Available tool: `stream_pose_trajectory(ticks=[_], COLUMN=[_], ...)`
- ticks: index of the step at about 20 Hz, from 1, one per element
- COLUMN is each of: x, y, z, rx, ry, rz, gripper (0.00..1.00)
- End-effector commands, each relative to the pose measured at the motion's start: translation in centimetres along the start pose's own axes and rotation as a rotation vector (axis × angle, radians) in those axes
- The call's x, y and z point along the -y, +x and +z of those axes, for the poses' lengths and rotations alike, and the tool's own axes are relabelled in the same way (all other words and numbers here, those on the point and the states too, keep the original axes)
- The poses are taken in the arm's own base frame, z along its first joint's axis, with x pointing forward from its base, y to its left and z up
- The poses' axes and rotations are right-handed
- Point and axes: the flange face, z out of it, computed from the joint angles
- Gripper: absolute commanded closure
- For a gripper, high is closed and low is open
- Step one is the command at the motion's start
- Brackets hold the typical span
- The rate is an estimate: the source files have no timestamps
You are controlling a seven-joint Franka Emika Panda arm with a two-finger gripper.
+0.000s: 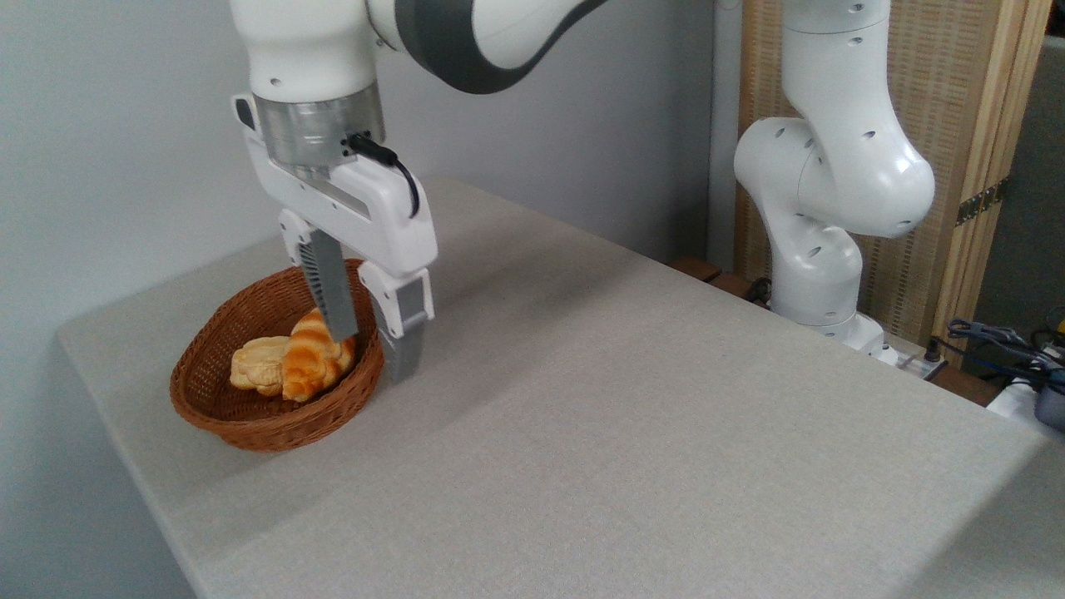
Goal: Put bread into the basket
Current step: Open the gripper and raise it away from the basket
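The glossy white arm (832, 166) has rounded joints dotted with small screw holes, a dark grey band, a silver wrist ring, a black cable, and ribbed grey fingers (329, 291).

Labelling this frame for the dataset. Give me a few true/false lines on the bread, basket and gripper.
1. The braided bread lies inside the basket. True.
2. The gripper is clamped shut on the bread. False: its fingers stand apart, open, above the basket's right rim.
3. A paler bun lies in the basket, touching the bread on its left. True.
4. The basket sits in the middle of the table. False: it sits near the table's left edge.
5. The basket is tipped on its side. False: it rests upright.
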Motion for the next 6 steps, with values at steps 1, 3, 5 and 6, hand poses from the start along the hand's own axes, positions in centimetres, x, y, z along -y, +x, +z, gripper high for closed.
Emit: stream_pose_trajectory(ticks=[1,3,5,6], x=[0.18,0.12,0.15,0.15], y=[-1.41,-1.33,-1.31,-1.29], z=[-0.26,-0.16,-0.06,-0.08], rx=[0.038,0.038,0.040,0.037], ry=[-0.017,-0.019,-0.020,-0.020], rz=[0.059,0.059,0.057,0.059], gripper=[0.00,0.00,0.00,0.00])
